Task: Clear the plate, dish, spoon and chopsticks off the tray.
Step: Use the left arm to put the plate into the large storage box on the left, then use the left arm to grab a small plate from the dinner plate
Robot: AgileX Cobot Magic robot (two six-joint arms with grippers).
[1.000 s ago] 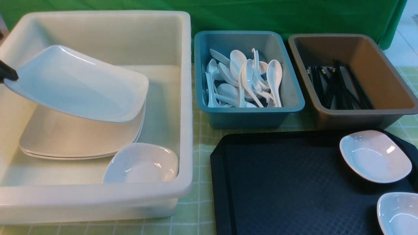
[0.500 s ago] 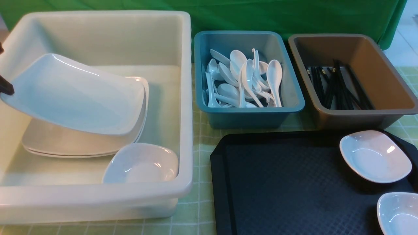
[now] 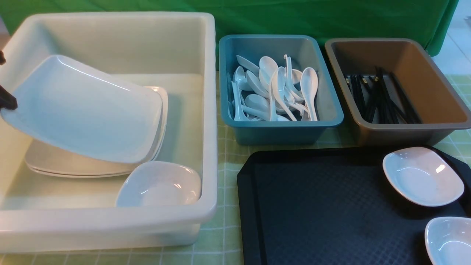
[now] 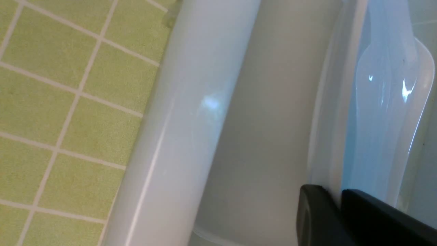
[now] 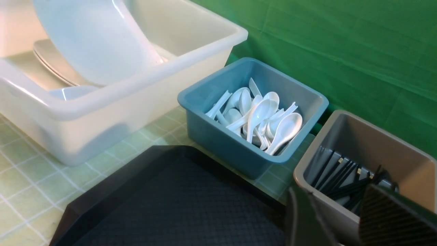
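The large white plate (image 3: pixel 81 110) hangs tilted inside the white tub (image 3: pixel 110 221), its low right edge on or just above the stacked plates (image 3: pixel 66 165). My left gripper (image 3: pixel 5 101) is shut on the plate's left rim; the left wrist view shows its black jaws (image 4: pixel 336 196) pinching that rim (image 4: pixel 379 102). The black tray (image 3: pixel 312 213) holds two small white dishes (image 3: pixel 422 176) (image 3: pixel 449 239) at its right side. My right gripper (image 5: pixel 341 212) is open and empty beside the brown tub. No spoon or chopsticks show on the tray.
A small dish (image 3: pixel 159 184) lies in the white tub's front right corner. The blue tub (image 3: pixel 281 127) holds several white spoons (image 3: pixel 279 92). The brown tub (image 3: pixel 401 132) holds several black chopsticks (image 3: pixel 379 97). A green cloth hangs behind.
My left gripper has lowered the plate into the white tub. The plate's right edge has come down to the stacked plates and it now tilts more steeply.
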